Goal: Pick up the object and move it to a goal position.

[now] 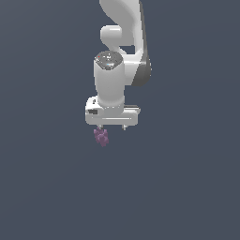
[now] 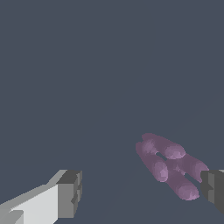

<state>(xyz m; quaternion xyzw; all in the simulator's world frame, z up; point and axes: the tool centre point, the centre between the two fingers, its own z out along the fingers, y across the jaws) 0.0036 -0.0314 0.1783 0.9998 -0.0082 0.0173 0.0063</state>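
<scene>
The object (image 1: 101, 137) is a small lumpy purple-magenta cluster, just below the white gripper (image 1: 111, 127) and under its finger on the exterior view's left. In the wrist view the object (image 2: 168, 166) lies between the two fingers, close against one dark fingertip (image 2: 213, 186) and far from the other. I cannot tell whether it touches that fingertip. The gripper (image 2: 142, 190) is open wide, with nothing clamped. The arm hangs straight down over the object.
A plain dark grey-blue surface (image 1: 187, 187) fills both views. No other objects, containers or edges show. No goal marker shows.
</scene>
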